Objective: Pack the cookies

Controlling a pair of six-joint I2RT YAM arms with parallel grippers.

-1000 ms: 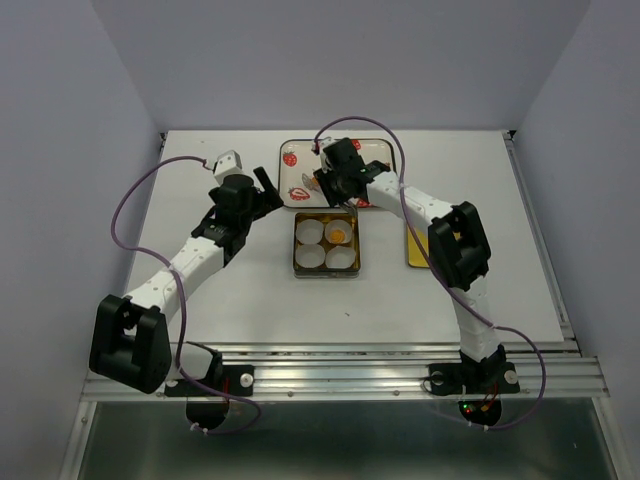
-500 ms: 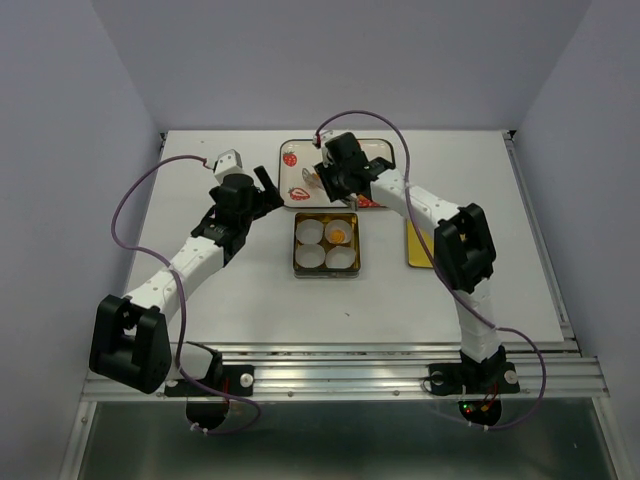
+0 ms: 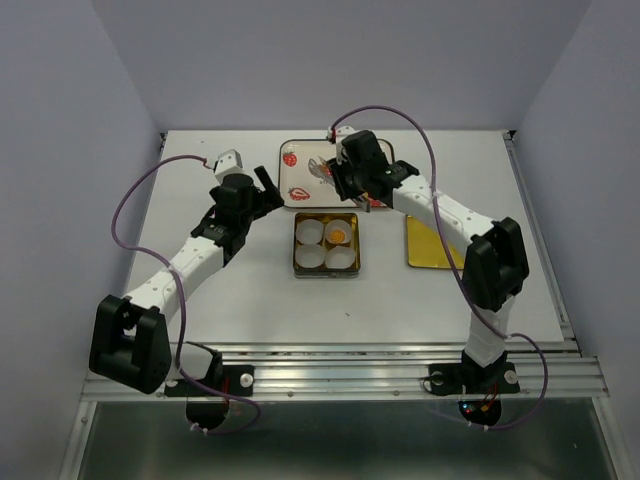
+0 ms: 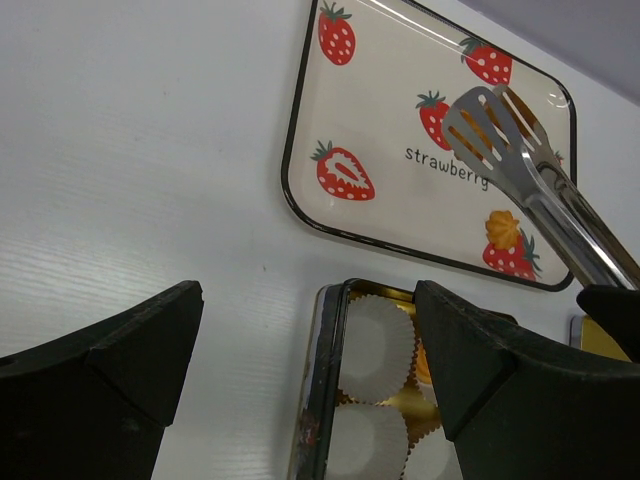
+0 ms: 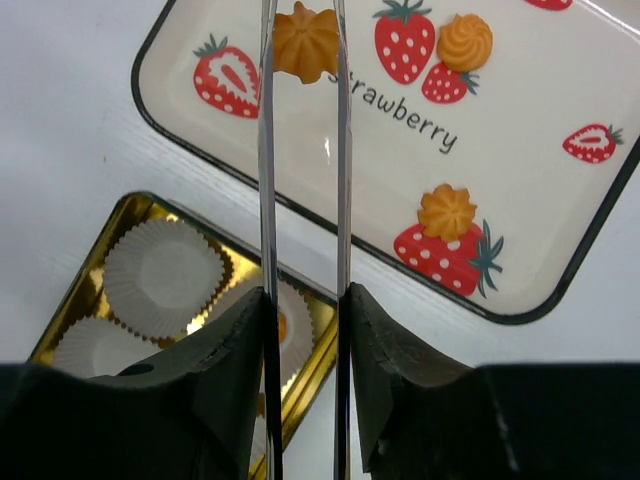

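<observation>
My right gripper [image 5: 305, 300] is shut on a pair of metal tongs [image 5: 266, 200] over the strawberry tray [image 5: 560, 230]. The tongs' tips stand either side of one orange cookie [image 5: 306, 42], touching it. Two more cookies [image 5: 466, 40] [image 5: 447, 212] lie on the tray. A fourth cookie [image 3: 338, 235] sits in a white paper cup inside the gold tin [image 3: 296, 250]. In the left wrist view the tongs [image 4: 520, 160] reach over the tray. My left gripper [image 4: 305, 320] hangs open just left of the tin's [image 4: 325, 380] edge, holding nothing.
The tin holds white pleated cups [image 5: 165, 275], three of them without a cookie. A flat gold lid [image 3: 430, 245] lies right of the tin. The tray [image 3: 300, 170] sits behind the tin, near the back of the white table.
My right arm has swung right and back over the tray, and the tongs have narrowed onto a cookie. The left arm has not moved.
</observation>
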